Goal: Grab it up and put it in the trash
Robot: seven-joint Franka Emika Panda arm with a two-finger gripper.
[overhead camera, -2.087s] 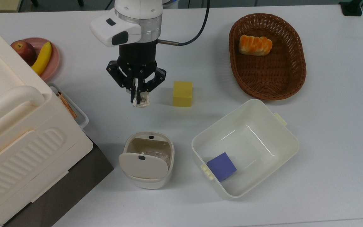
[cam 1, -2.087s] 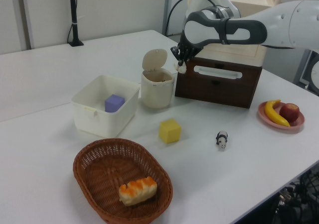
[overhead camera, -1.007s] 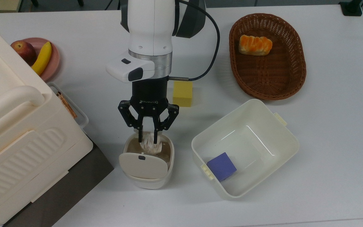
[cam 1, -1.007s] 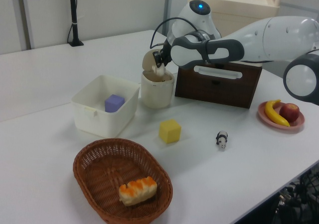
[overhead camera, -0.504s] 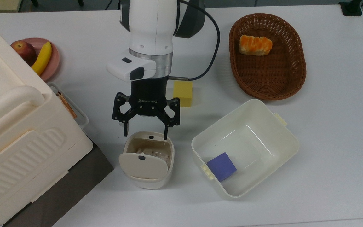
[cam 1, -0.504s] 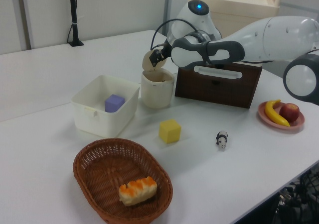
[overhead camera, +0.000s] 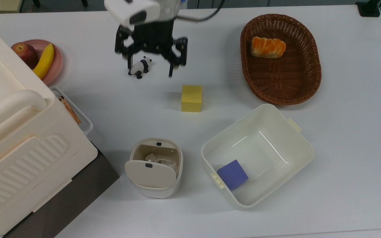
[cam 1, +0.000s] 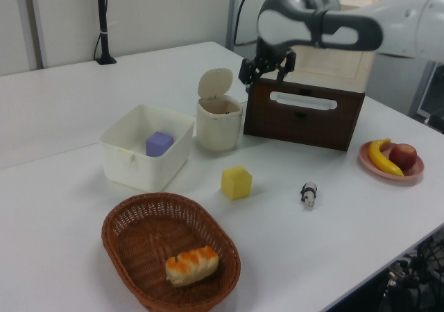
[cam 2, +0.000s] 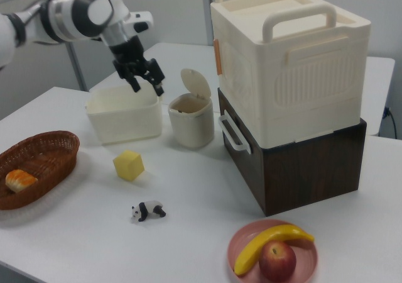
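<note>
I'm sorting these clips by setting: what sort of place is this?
Probably a robotics lab or office test bench: a robot arm's hand above a white table set with props like a yellow cube, a panda figurine and a wicker basket.

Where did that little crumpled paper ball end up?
In the top view, the paper ball lies inside the open trash bin, left of the white tub and below the yellow cube.

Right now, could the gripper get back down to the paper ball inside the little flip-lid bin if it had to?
Probably yes. The gripper hangs open above the table, and the bin's lid is flipped up, leaving the paper ball exposed from above. Nothing stands between them, though the narrow opening would make a tight fit.
</note>
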